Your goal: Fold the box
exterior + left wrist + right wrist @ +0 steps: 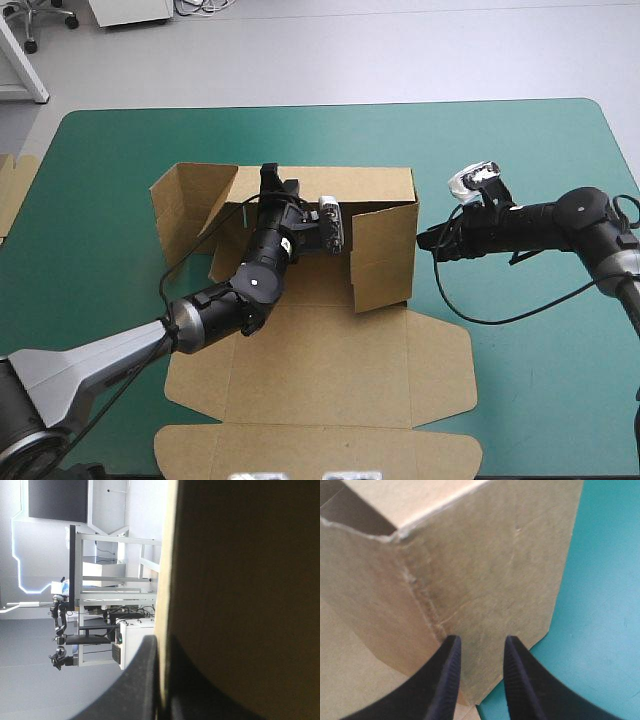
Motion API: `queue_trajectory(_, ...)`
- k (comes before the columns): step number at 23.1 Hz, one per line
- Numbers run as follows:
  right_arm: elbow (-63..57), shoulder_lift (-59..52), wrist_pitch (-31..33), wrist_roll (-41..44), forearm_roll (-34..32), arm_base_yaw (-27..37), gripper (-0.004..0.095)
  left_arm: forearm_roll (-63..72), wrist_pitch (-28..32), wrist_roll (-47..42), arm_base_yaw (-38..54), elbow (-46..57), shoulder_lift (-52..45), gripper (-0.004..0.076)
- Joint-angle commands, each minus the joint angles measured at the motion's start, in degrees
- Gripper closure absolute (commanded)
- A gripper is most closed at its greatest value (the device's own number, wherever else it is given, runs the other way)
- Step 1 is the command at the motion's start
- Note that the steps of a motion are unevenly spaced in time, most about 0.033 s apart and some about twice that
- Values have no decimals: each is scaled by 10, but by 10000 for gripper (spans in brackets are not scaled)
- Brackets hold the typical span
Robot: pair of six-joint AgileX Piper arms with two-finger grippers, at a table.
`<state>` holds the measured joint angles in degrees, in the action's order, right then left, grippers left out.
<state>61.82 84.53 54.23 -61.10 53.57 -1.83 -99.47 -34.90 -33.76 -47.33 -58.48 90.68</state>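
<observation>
- Now your left gripper [280, 180] reaches over the box [330, 370], which sits mid-way across the table [540, 400]. It pinches the far wall [350, 185] at its top edge, all but closed on the board, likely to keep it upright.
- Your right gripper [481, 639] points at the right wall [385, 255] from outside, fingers slightly apart and holding nothing, probably to brace it.
- The lid [320, 450] lies flat at the near side.

One brown box [320, 370], one spare board edge [12, 195], one table [540, 400] — two sets: left fingers [142, 680], right fingers [447, 675]
</observation>
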Motion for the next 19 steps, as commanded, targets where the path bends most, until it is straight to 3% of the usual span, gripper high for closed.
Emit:
queue_trajectory(1,11,-23,36,-23,32,0,627,-18,-20,-13,-1,-15,-21,734)
queue_trajectory(9,11,-23,42,-63,47,0,602,-18,-19,-19,-1,-15,-21,734)
queue_trajectory(11,11,-23,31,-73,46,0,495,-18,-19,-20,-1,-15,-21,734)
queue_trajectory(12,11,-23,22,-75,52,0,366,-18,-19,-20,-1,-15,-21,734)
queue_trajectory(14,11,-23,8,-79,69,0,245,-18,-19,-20,-1,-15,-21,734)
queue_trajectory(19,13,-23,-15,-78,87,-25,275,-18,-18,-20,-1,-15,-21,734)
